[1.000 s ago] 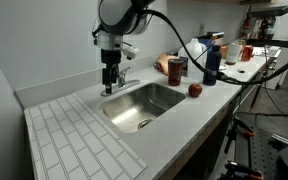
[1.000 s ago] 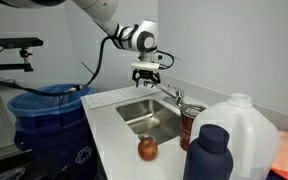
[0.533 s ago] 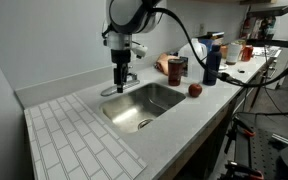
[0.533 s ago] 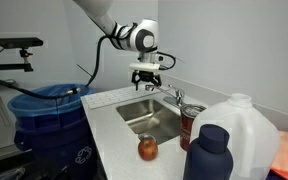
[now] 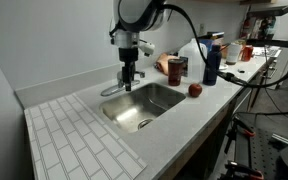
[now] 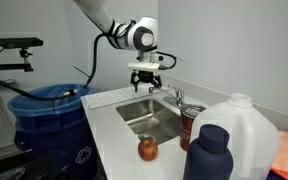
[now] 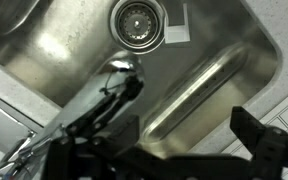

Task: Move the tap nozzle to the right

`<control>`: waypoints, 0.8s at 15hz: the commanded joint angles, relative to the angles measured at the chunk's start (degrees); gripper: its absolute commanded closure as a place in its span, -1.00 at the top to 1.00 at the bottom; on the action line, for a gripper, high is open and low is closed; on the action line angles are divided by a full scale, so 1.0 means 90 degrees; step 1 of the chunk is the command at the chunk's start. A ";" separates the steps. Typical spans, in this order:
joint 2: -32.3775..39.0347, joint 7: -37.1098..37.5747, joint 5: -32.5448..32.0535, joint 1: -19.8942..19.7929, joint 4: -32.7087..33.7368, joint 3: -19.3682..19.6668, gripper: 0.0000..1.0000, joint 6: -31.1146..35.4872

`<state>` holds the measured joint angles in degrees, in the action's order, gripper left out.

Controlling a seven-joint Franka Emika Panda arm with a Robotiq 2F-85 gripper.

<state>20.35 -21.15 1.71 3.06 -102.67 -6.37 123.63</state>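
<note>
Overall: a steel sink basin point(image 5: 154, 100) sat in a pale counter, and a robot arm reached straight down over the tap at the sink's back edge.
Gripper: the gripper point(image 5: 130, 78) pointed downward, low over the tap in both exterior views point(image 6: 147, 85). In the wrist view point(image 7: 179, 125) its two dark fingers point(image 7: 89, 140) stood well apart, so it was spread and held nothing.
Tap nozzle: the tap nozzle point(image 7: 94, 100), a slim chrome spout, ran from the lower corner of the wrist view up over the basin, with its tip near the drain point(image 7: 139, 22). It passed just beside one finger. Whether the two touched could not be told.
Tap in an exterior view: the spout point(image 5: 112, 90) reached out from its base at the back rim, just below the gripper.
Nearby things: a red apple point(image 5: 195, 90), a can point(image 5: 176, 68) and a dark blue bottle point(image 5: 212, 62) stood on the counter beside the sink, apart from the arm.
Step in hand: judged from these views, the swing of the spout was already under way.
Next move: a further sideways push with one finger flat against the spout looked called for, following its arc around the base and staying low enough not to slip over the rounded chrome.
</note>
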 commanded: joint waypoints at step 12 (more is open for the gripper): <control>-0.0798 0.0112 0.0177 -0.0152 -0.0791 0.0087 1.00 -0.0331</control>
<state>16.54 -20.41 1.65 2.99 -106.81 -5.52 123.47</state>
